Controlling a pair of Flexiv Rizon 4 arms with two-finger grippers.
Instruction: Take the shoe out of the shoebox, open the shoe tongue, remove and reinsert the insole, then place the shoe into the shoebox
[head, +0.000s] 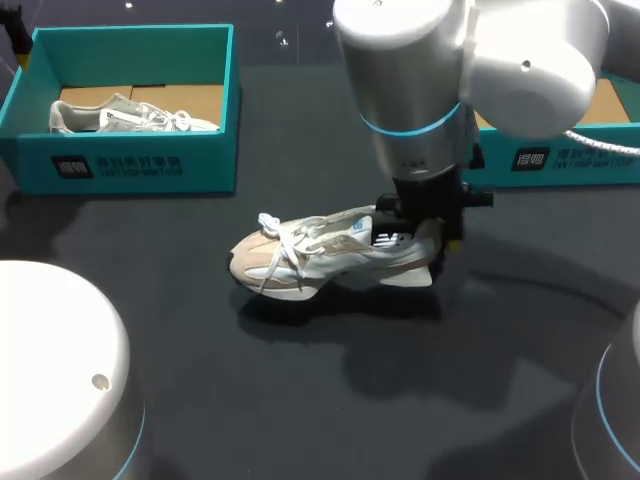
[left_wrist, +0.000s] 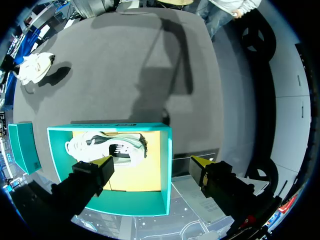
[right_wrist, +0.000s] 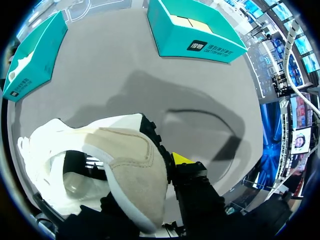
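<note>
Beige-and-white laced sneaker (head: 330, 255) is lifted just off the dark grey worktop (head: 300, 400), its heel clamped in the right hand (head: 428, 228). Only one yellow fingertip (right_wrist: 182, 159) shows; the other is hidden by the heel. Right teal cardboard shoebox (head: 560, 160) is mostly blocked by the arm. Left hand (left_wrist: 150, 167) is spread wide above the left teal shoebox (left_wrist: 167, 150), which sits near the worktop edge and holds a second white sneaker (left_wrist: 105, 145). Bare worktop lies all round the held sneaker.

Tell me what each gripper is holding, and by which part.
The right gripper holds the sneaker by its heel. The left gripper holds nothing; its fingers stand open above the teal shoebox.
</note>
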